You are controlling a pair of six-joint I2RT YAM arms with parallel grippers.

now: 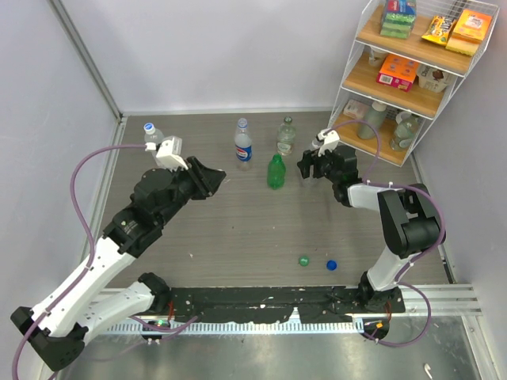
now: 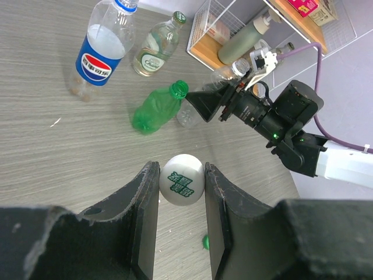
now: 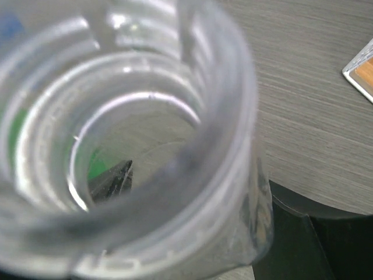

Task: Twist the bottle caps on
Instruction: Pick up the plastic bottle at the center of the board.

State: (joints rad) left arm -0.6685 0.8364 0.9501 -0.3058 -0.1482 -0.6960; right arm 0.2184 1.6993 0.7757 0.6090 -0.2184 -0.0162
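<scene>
My left gripper is shut on the white cap, which has green print, and holds it above the table. My right gripper is shut on the plain clear bottle and holds it tilted. The bottle's open threaded mouth fills the right wrist view. The green bottle stands uncapped just left of the right gripper. The cola-label bottle stands behind it. The green cap and the blue cap lie on the table near the front.
A glass bottle with a dark cap stands at the back next to the cola bottle. Another clear bottle with a blue cap stands at the far left. A wire shelf with snacks and bottles stands at the back right.
</scene>
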